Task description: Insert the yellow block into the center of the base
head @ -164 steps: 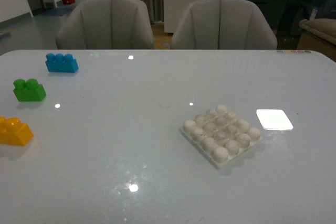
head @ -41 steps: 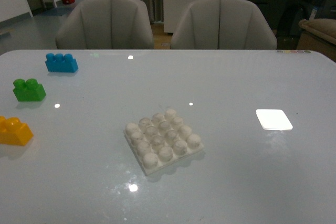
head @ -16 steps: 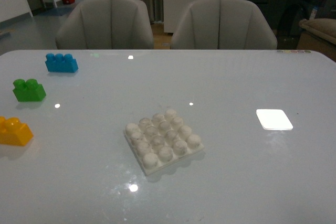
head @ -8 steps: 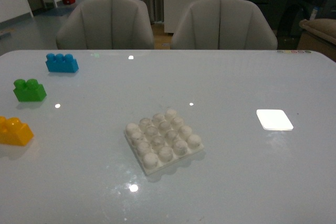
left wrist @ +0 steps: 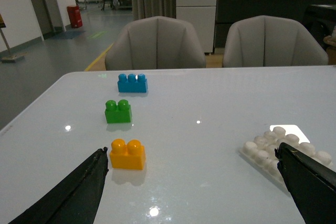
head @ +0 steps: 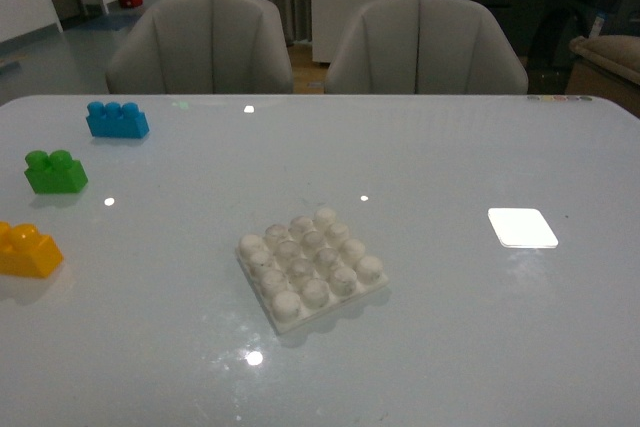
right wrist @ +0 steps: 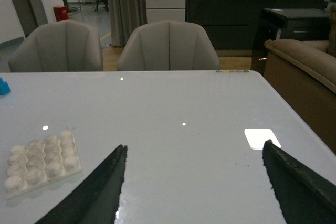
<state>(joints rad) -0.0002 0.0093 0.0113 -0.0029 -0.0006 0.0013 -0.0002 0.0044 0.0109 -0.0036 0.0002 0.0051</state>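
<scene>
Yellow block (head: 28,250), front view: far left of the table (head: 450,147), well apart from the base (head: 312,270). Left wrist view: left gripper (left wrist: 191,150) spread wide, empty, block ahead; centre your jaws on its flat sides before closing. Right wrist view: right gripper (right wrist: 194,148) spread, empty; keep it off the base.

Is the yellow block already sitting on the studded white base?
No, the yellow block rests on the table well to the left of the base, whose studs are all bare.
</scene>
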